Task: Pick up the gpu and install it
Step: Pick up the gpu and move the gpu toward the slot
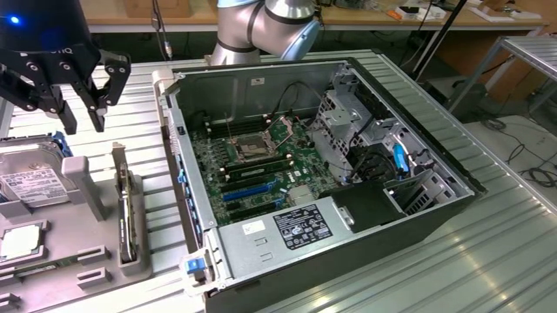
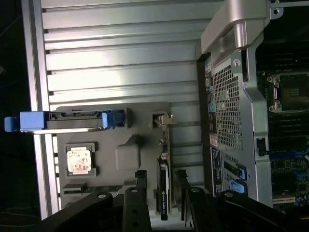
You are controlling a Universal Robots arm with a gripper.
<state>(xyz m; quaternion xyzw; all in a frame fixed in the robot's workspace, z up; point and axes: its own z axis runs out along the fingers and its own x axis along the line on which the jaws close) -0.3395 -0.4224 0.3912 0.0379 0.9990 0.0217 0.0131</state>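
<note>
The gpu (image 1: 128, 218) stands on edge in a slot of the grey holder (image 1: 103, 244) on the worktop (image 1: 418, 274), just beside the open computer case (image 1: 252, 81). It has not been lifted. The gripper (image 1: 85, 120) hangs well above it, fingers apart and empty. In the wrist view the card's upper edge lines up between them. The step in hand looks like the approach for the pick. By my judgement, a clean grasp calls for one finger on either side of the thin card, clear of the slot's walls.
</note>
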